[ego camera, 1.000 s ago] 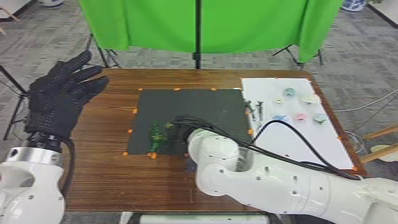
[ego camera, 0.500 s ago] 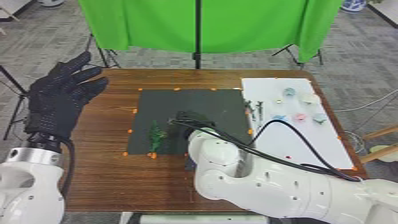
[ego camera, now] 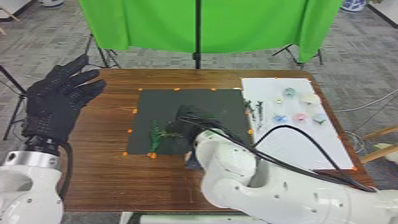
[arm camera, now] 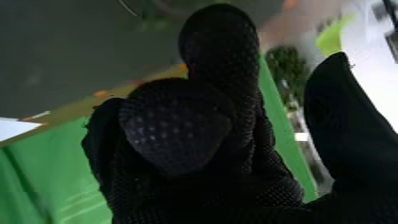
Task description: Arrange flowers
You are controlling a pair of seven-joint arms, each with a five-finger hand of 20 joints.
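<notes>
head view faces down, wrist view close, sharing green cloth (ego camera: 142, 30).

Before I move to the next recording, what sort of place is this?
Probably a robotics lab: a green backdrop, grey carpet, and a wooden table bearing an orange-marked dark mat.

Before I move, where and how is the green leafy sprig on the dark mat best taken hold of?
I would pinch the green leafy sprig near its middle, coming from above, with thumb and fingers on its left and right sides. It lies narrow and lengthwise, pointing away from the robot across the dark mat, so closing across its short width should be easiest.
</notes>
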